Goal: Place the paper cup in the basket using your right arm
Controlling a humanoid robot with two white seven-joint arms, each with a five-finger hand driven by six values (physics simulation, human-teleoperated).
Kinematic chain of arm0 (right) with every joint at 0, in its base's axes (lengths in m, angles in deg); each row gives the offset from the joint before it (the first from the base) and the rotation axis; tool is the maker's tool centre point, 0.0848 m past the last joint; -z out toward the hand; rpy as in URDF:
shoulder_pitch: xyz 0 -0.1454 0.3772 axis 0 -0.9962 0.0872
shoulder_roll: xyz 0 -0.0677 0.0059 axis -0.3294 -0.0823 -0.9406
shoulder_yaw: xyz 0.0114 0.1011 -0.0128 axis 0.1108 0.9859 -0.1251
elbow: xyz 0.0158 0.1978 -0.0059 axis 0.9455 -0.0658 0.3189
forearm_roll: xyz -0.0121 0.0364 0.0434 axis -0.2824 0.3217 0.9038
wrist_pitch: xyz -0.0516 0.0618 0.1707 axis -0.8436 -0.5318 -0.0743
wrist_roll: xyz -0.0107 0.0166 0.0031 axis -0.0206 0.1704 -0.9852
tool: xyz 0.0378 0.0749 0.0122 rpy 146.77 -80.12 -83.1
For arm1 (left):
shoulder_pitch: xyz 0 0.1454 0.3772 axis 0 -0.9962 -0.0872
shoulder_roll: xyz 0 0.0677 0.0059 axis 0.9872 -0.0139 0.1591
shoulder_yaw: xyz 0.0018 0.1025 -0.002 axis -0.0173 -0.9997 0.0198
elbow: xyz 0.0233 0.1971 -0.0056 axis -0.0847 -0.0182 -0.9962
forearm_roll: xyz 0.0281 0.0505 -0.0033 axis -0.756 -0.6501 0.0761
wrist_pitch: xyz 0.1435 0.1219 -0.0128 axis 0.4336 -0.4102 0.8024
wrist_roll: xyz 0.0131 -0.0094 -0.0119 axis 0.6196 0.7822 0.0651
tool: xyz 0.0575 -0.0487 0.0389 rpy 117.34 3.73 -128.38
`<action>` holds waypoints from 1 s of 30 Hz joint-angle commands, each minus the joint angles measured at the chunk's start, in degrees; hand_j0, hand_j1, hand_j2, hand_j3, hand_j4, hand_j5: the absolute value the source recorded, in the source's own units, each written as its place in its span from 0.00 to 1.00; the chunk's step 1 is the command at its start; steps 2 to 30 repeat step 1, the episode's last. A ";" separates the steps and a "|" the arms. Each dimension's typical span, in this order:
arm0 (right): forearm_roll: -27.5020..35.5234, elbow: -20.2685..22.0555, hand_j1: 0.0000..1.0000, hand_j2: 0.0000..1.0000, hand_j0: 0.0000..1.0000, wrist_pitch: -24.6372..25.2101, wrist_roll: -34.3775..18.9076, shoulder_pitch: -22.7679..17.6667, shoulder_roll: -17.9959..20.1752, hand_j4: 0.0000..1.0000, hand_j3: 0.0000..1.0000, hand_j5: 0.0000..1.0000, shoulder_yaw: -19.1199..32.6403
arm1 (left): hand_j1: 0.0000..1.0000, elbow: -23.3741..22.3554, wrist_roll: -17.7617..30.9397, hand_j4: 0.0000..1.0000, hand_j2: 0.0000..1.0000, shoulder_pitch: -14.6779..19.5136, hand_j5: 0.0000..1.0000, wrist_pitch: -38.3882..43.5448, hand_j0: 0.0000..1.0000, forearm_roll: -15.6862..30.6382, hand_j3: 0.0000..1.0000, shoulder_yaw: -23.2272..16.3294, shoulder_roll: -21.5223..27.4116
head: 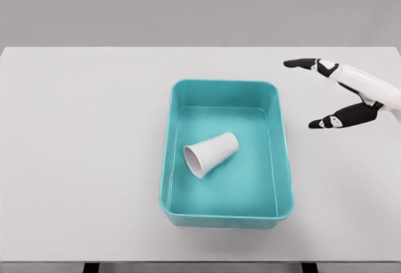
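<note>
The paper cup (211, 153) lies on its side inside the teal basket (285, 160), mouth toward the lower left. I see my right hand (351, 92) to the basket's right above the white table (81, 148), fingers spread, holding nothing.

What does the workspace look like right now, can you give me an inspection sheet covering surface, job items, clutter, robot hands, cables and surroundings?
Surface: white table, flat.
Job's things: paper cup lies on its side inside the teal basket, mouth toward the lower left.
Clutter: nothing seen.
Robot hands: right robot hand hangs right of the basket, fingers spread, holding nothing; left not in view.
Cables: nothing seen.
Surroundings: plain grey backdrop.
</note>
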 commanded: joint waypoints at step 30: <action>0.51 -0.07 1.00 1.00 1.00 0.14 0.02 0.00 -0.05 1.00 1.00 1.00 0.16 | 1.00 0.01 0.01 1.00 1.00 0.00 1.00 0.05 1.00 -0.07 1.00 0.02 0.00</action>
